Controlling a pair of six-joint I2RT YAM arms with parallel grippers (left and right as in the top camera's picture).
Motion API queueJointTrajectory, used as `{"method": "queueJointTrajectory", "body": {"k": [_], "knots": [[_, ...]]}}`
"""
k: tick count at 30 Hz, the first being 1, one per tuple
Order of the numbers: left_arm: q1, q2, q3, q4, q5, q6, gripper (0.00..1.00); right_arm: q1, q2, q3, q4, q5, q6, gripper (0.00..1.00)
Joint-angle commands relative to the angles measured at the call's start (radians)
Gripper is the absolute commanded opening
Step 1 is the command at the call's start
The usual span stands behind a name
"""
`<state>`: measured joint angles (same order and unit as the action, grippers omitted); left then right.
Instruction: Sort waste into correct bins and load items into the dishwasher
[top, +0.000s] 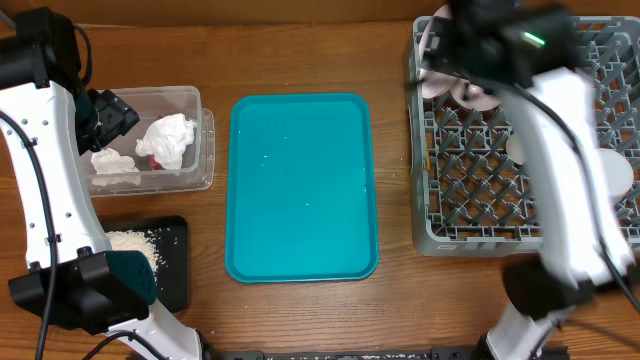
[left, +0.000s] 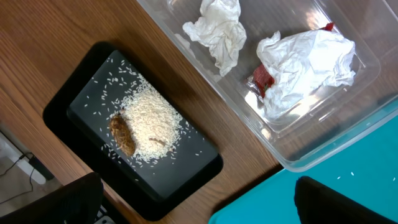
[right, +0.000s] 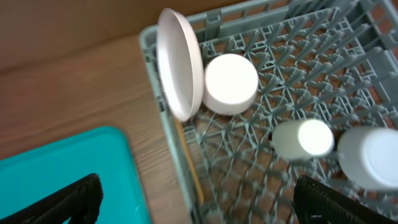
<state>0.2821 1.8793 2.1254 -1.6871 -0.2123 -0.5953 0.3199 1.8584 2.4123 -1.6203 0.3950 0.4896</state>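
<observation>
In the left wrist view my left gripper (left: 199, 210) is open and empty, above the table by the black tray (left: 74, 106) and the clear tub. The black tray holds a rice pile (left: 151, 121) and a brown scrap (left: 122, 135). Two crumpled tissues (left: 217, 31) and a red wrapper (left: 261, 79) lie in the clear tub (left: 323, 146). My right gripper (right: 199, 205) is open and empty over the grey rack's (right: 155, 118) left wall. Inside stand an upright plate (right: 179, 62), a small bowl (right: 231, 84), a cup (right: 305, 138) and a larger bowl (right: 370, 158). Chopsticks (right: 189, 165) lie along the wall.
The teal tray (top: 300, 185) lies in the middle of the table between the tub (top: 190, 100) and the rack (top: 470, 230), with a few white specks on it. The right arm (top: 560, 170) stretches over the rack's right half.
</observation>
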Motion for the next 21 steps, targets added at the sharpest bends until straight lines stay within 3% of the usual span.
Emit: {"method": "queueJointTrajectory", "body": {"k": [1,8,17,21], "knots": [[-0.001,-0.019,0.017,-0.002,0.003,0.013,1.00,0.010,-0.104,0.003,-0.074,-0.095,0.040,1.00],[-0.001,-0.019,0.017,-0.002,0.003,0.013,1.00,0.069,-0.304,-0.195,-0.074,-0.175,0.023,1.00],[-0.001,-0.019,0.017,-0.002,0.003,0.013,1.00,0.184,-0.558,-0.575,-0.073,-0.189,0.197,1.00],[-0.001,-0.019,0.017,-0.002,0.003,0.013,1.00,0.191,-0.589,-0.675,-0.073,-0.276,0.199,1.00]]}}
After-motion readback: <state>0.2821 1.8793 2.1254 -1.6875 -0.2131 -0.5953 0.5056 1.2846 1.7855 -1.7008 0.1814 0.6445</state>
